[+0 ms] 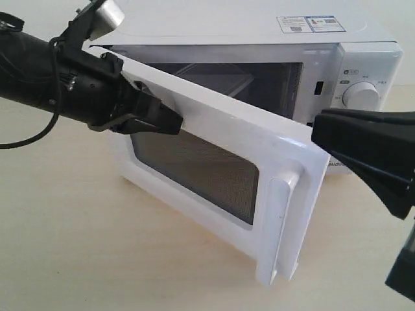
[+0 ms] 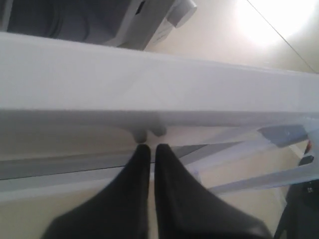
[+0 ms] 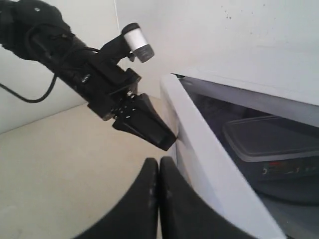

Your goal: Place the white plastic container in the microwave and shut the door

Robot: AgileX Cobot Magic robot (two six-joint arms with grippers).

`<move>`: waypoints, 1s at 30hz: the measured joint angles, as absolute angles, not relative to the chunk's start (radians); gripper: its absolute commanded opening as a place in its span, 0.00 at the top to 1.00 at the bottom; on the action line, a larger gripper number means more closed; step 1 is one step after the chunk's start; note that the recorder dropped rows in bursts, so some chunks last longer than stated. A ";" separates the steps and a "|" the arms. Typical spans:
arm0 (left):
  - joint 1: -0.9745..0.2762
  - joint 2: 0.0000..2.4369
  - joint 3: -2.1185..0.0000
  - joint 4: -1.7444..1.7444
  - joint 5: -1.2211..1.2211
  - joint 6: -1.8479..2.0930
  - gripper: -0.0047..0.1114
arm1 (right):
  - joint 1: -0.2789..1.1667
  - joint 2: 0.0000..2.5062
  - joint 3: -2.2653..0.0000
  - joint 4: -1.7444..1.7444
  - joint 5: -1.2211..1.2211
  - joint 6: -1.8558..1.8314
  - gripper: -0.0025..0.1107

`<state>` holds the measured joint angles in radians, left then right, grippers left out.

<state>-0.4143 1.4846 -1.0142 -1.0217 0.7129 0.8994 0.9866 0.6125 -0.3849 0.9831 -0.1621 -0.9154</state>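
Note:
The white microwave (image 1: pixel 259 32) stands at the back with its door (image 1: pixel 285 149) swung partly open. My left gripper (image 1: pixel 174 123) is shut and its tips press on the door's outer face near the upper hinge side, above the dark window. In the left wrist view its fingers (image 2: pixel 142 164) stand closed against the white door (image 2: pixel 149 84). The white plastic container (image 3: pixel 269 137) sits inside the cavity, seen past the door's top edge (image 3: pixel 209 164). My right gripper (image 1: pixel 318 126) hangs shut and empty by the door's free edge, its fingers (image 3: pixel 149 189) together.
The door's vertical bar handle (image 1: pixel 282 220) sticks out toward the table's front. A round dial (image 1: pixel 361 96) sits on the right control panel. Beige tabletop (image 1: pixel 78 227) spreads left of and in front of the door. The left arm's cable (image 1: pixel 26 139) loops at the far left.

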 measured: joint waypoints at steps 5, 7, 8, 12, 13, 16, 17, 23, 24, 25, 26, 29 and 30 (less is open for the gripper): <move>-0.416 1.540 -1.062 -1.022 0.649 0.907 0.92 | 0.987 0.612 -0.385 0.983 -0.067 -0.974 0.98; -0.416 1.542 -1.069 -1.022 0.621 0.924 0.92 | 0.987 0.612 -0.385 0.983 -0.049 -0.989 0.98; -0.416 1.542 -1.073 -1.022 0.611 0.929 0.92 | 0.987 0.612 -0.385 0.983 -0.047 -0.991 0.98; -0.416 1.542 -1.078 -1.022 0.566 0.936 0.92 | 0.987 0.612 -0.385 0.983 -0.043 -0.993 0.98; -0.416 1.543 -1.078 -1.023 0.555 0.936 0.92 | 0.987 0.612 -0.385 0.985 -0.041 -0.993 0.98; -0.416 1.543 -1.078 -1.023 0.534 0.936 0.92 | 0.987 0.612 -0.385 1.003 -0.039 -0.993 0.98; -0.416 1.543 -1.078 -1.023 0.529 0.936 0.92 | 0.987 0.612 -0.385 1.004 -0.038 -0.993 0.98; -0.416 1.543 -1.078 -1.025 0.492 0.936 0.92 | 0.987 0.612 -0.385 1.029 -0.024 -0.982 0.98; -0.416 1.543 -1.078 -1.028 0.487 0.936 0.92 | 0.987 0.612 -0.385 1.031 -0.024 -0.966 0.98; -0.416 1.543 -1.078 -1.030 0.483 0.936 0.92 | 0.987 0.612 -0.385 1.033 -0.027 -0.958 0.98; -0.416 1.543 -1.078 -1.030 0.481 0.936 0.92 | 0.987 0.618 -0.385 1.033 -0.037 -0.954 0.98; -0.416 1.543 -1.078 -1.043 0.478 0.936 0.92 | 0.987 0.664 -0.380 1.036 -0.108 -0.915 0.98; -0.416 1.543 -1.078 -1.045 0.475 0.936 0.92 | 0.987 0.688 -0.377 1.038 -0.137 -0.894 0.98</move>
<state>-0.4160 1.5426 -1.0780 -1.0448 0.4749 0.9362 0.9866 0.6880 -0.3772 1.0383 -0.1366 -0.8937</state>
